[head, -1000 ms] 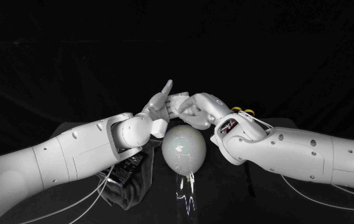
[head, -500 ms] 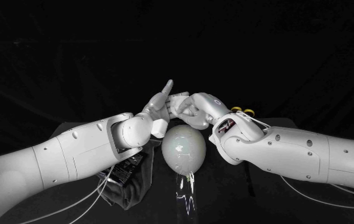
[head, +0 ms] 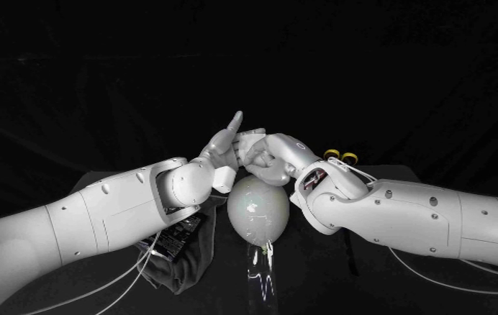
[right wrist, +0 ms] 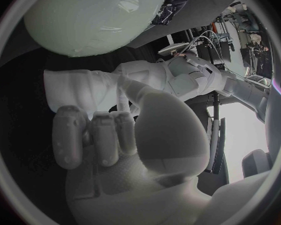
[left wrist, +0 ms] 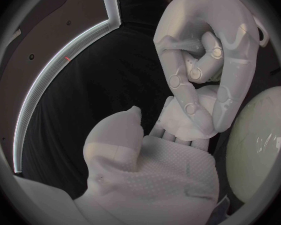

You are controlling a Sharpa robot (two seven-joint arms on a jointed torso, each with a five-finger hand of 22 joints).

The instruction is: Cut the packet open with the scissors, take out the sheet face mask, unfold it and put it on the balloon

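Left hand: the left hand (head: 227, 151) is raised above the table (head: 332, 265), the thumb pointing straight up. In the left wrist view the folded sheet mask (left wrist: 185, 121) lies across its other fingers with the thumb apart from the mask, so this hand is supporting the mask.
Right hand: the right hand (head: 275, 158) meets the left one fingertip to fingertip. Its fingers are curled in and pinch the same folded mask from the other side.
Sheet mask: a small white wad, still folded, caught between the two hands and held in the air.
Balloon: the pale balloon (head: 257, 211) sits on a clear stand right below the joined hands, apart from the mask, its narrow end toward the robot.
Other things: a dark bundle (head: 174, 249) lies under the left forearm; what it is cannot be told. Two small yellow knobs (head: 338, 156) sit just behind the right wrist.
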